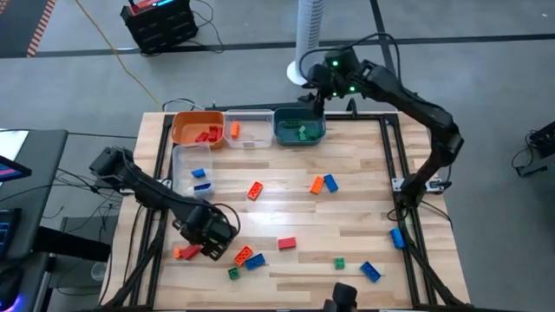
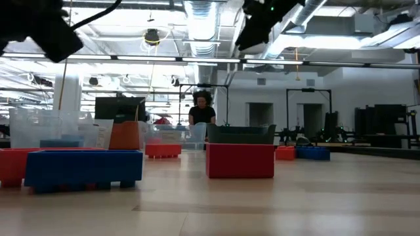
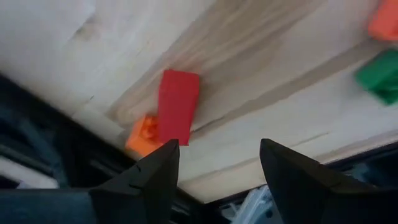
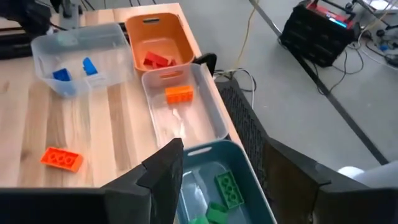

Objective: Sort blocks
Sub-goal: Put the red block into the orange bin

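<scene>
The right gripper (image 1: 310,102) hangs above the teal bin (image 1: 284,133) at the far edge of the bench (image 1: 347,199), its jaws spread and holding nothing; green blocks (image 4: 227,190) lie in the bin right beneath them, so the arm seems placed there for dropping green pieces into their own container. The bins show the sorting rule: red blocks (image 4: 157,60) sit in the orange bin (image 4: 180,37), an orange block (image 4: 179,94) in the clear bin beside it (image 4: 208,109), and blue blocks (image 4: 62,75) in a second clear bin (image 4: 43,46) set nearer the left arm. The left gripper (image 1: 208,232) hovers low over the near left corner of the bench, jaws spread and empty, lined up toward a red block (image 3: 177,106) that touches a small orange block (image 3: 144,134) close to the bench edge; that pair looks like its next pick, and because they touch, closing on just one may be awkward. The rest of the blocks are loose across the bench: an orange one (image 1: 255,191) mid-bench, an orange and blue pair (image 1: 323,183), a red one (image 1: 286,243), and green (image 1: 340,263) and blue (image 1: 370,271) pieces near the front, so much sorting remains
</scene>
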